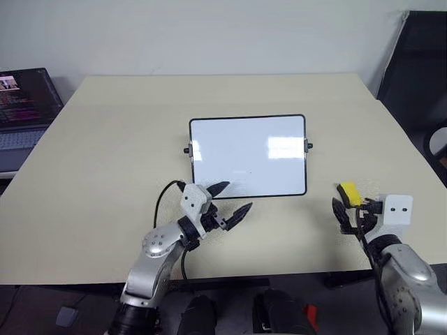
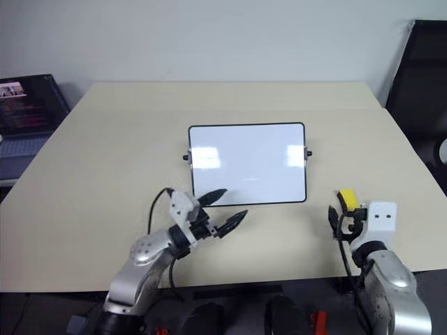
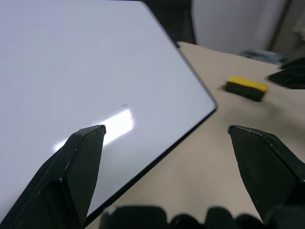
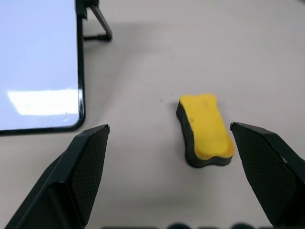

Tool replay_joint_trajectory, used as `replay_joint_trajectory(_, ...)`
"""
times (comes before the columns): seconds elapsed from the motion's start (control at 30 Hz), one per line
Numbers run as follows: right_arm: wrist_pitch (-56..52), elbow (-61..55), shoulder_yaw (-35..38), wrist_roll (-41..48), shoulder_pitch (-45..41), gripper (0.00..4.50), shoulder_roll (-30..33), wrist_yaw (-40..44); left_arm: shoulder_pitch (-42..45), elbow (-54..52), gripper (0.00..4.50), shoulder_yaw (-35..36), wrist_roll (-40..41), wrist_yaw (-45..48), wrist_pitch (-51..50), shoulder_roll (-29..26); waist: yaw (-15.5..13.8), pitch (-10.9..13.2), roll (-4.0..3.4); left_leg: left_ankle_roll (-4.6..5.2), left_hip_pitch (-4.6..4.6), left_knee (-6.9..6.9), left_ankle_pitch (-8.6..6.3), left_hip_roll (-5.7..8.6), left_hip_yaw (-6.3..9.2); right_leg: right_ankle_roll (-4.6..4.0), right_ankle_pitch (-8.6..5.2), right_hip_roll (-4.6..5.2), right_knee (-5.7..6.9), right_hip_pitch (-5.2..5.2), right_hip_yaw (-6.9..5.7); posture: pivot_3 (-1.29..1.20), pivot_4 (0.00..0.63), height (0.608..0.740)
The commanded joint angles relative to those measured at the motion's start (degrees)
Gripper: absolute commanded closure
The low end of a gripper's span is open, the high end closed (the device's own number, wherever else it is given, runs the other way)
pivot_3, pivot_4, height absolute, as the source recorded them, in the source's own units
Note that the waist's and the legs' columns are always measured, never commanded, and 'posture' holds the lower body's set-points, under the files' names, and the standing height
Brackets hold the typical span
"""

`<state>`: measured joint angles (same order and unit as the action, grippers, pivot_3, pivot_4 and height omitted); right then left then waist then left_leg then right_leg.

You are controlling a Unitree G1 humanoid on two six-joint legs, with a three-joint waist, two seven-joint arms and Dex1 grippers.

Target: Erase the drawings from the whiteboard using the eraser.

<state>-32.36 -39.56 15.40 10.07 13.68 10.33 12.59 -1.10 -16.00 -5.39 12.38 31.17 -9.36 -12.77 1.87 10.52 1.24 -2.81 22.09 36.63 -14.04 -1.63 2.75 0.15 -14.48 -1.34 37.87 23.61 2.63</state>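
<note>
Nearest the robot, the left gripper point(image 1: 229, 201) hangs over the front part of the table point(image 1: 105, 160), its two black fingers spread wide with nothing between them, pointing forward and toward the right, at the whiteboard's near left corner. One fingertip overlaps the board's front edge in the head views; whether it touches cannot be told.

On the right, the right gripper point(image 4: 169, 131) also stands wide open and empty, pointing forward. The eraser point(image 4: 205, 129) lies flat on the table just ahead of its fingers, yellow face up over a dark base, not touched by either finger. Its long axis runs roughly front to back, away from the robot, tilted slightly so the far end leans toward the whiteboard. It sits to the right of the board's near right corner, near it but apart.

Farther on, the whiteboard point(image 1: 248, 155) lies in the middle of the table with its long axis running left to right, its black frame and small side knobs visible. Its glossy surface shows bright reflections; only a very faint speck or short mark appears near the lower middle, and no clear drawings can be made out.

Beyond the table's far left edge, a laptop point(image 1: 24, 105) has its screen lit. A dark chair point(image 1: 419, 70) stands at the far right.
</note>
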Motion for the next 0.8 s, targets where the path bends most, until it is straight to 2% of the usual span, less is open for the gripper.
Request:
replay_joint_trajectory(0.03,9.7,-0.9,-1.7,-1.9,3.6,0.05,-1.6,-0.6,-3.5,-4.2,0.00,1.1,-3.0,-5.3,3.1,0.9,0.0,0.0,0.00,0.00,0.00,-0.01,0.00,-0.01,0.00,-0.11,-0.06,0.00,0.00,0.02,-0.01,0.00,0.150,0.740)
replay_joint_trajectory(0.33,19.4,6.4,-4.7,-3.5,7.5,0.05,-6.6,-4.5,-8.8,-8.7,0.00,4.1,-6.3,-12.9,5.3,1.5,0.0,0.0,0.01,-0.01,-0.02,0.00,0.00,-0.05,-0.02,-0.18,-0.11,0.22,-0.01,0.01,-0.02,0.00,0.150,0.740)
replay_joint_trajectory(0.6,21.3,9.1,-5.8,-5.2,8.2,0.05,-7.7,-7.2,-15.0,-17.7,0.00,4.0,-10.3,-17.4,5.2,1.5,-0.1,0.0,0.01,-0.02,0.03,-0.21,-0.01,-0.03,-0.07,-0.11,-0.19,0.37,-0.09,0.08,0.00,0.00,0.150,0.740)
replay_joint_trajectory(0.8,21.0,8.5,-7.7,-8.3,8.9,0.05,-7.3,-9.1,-18.1,-19.1,0.00,4.2,-10.0,-18.5,4.9,1.6,0.0,0.0,0.01,-0.02,0.00,-0.28,-0.01,-0.03,-0.06,-0.17,-0.24,0.38,-0.10,0.12,-0.02,0.00,0.150,0.740)
